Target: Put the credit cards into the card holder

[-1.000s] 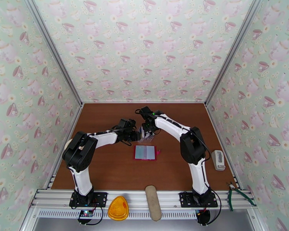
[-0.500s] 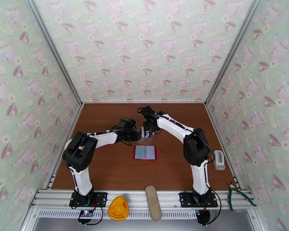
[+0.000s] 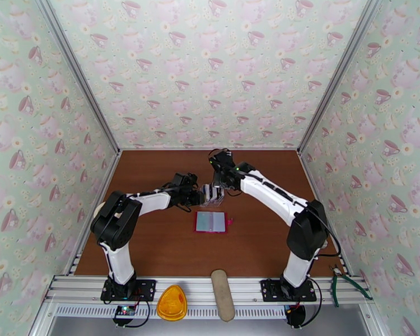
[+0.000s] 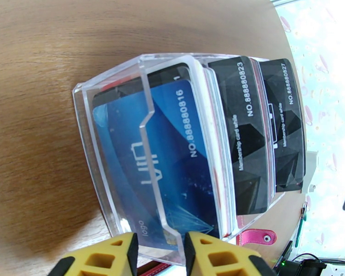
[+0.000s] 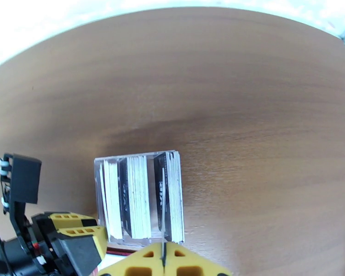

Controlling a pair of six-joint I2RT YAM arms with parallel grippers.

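Table: brown wood (image 3: 154, 247), my red card holder (image 3: 211, 222) lies open.
Left gripper (image 4: 161, 254): clamped on clear stand (image 4: 103, 148) holding credit cards (image 4: 172, 157).
Right gripper (image 5: 163, 263): pinched tight on a card.

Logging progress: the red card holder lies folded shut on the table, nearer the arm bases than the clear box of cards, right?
No, the card holder lies open, pale pockets up; the top view shows it. It is on the table, nearer the bases than the clear box of cards.

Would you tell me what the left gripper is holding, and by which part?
The left gripper pinches the clear plastic card box by its notched front wall.
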